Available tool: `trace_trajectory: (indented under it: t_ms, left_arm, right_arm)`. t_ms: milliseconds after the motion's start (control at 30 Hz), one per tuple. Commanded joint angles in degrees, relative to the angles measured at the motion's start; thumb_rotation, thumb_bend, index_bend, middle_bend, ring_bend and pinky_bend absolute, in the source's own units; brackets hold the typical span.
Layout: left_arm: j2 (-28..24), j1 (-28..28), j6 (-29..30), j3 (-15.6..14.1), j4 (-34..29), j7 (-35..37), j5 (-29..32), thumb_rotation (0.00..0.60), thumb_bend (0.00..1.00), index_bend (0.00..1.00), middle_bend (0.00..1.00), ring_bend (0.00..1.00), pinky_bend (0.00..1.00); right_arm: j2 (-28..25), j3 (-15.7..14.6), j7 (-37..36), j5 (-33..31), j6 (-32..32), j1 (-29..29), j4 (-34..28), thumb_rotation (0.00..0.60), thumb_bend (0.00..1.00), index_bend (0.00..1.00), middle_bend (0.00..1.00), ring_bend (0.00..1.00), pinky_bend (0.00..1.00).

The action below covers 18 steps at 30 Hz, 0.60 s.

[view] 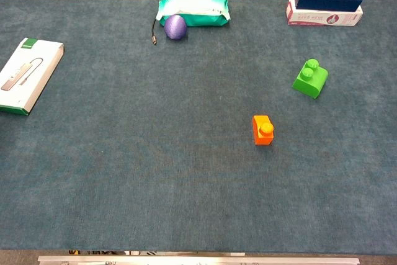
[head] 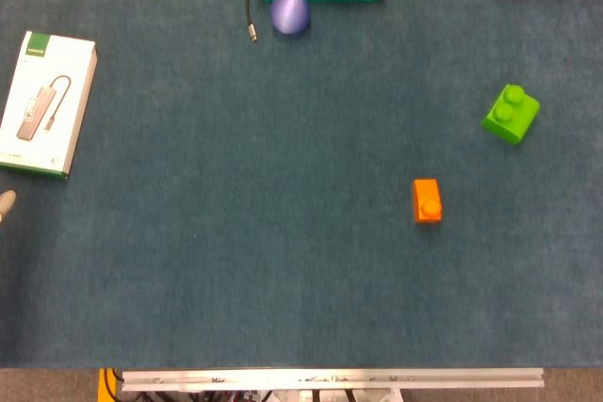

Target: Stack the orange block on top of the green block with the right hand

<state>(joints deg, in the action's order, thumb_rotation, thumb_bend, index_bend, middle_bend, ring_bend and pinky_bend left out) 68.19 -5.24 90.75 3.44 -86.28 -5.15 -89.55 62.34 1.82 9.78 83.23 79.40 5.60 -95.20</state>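
Orange block [view: 263, 130] sits untouched on the desk [view: 155, 172], well apart from the green block [view: 310, 79], so we judge the reach not yet begun, and with the right robot hand out of view we cannot tell its state.

The dark teal table cover [view: 155, 184] looks like matt, slightly fuzzy cloth. The small orange studded plastic block [view: 263, 130] and the larger green studded plastic block [view: 310, 79] to its far right are smooth with a soft sheen. The white-and-green cardboard box [view: 28, 74] at left looks smooth, and the far soft wipes pack [view: 193, 9] glossy.
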Motion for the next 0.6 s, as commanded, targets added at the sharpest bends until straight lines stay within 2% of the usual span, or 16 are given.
trace_trajectory:
  t_ms: [33,367,600]
  left_arm:
    - [0.0,0.0,0.0,0.1,0.2,0.2,0.0,0.600,0.00,0.03,0.26,0.25,0.54]
    - [-0.2,0.2,0.0,0.3,0.0,1.2,1.0,0.600,0.00,0.03,0.27,0.25,0.54]
    - [-0.5,0.0,-0.9,0.5,0.2,2.0,1.6,0.600,0.00,0.04,0.27,0.25,0.54]
  right_arm:
    - [0.1,-0.1,0.4,-0.2,-0.4,0.1,0.0,0.600,0.00,0.05,0.16,0.08,0.26]
    - [1.1,0.0,-0.5,-1.4,-3.7,1.6,1.2,0.600,0.00,0.08,0.16,0.08,0.26]
    - [0.6,0.1,-2.3,2.3,-5.0,4.1,2.3,0.600,0.00,0.15,0.20,0.08,0.26]
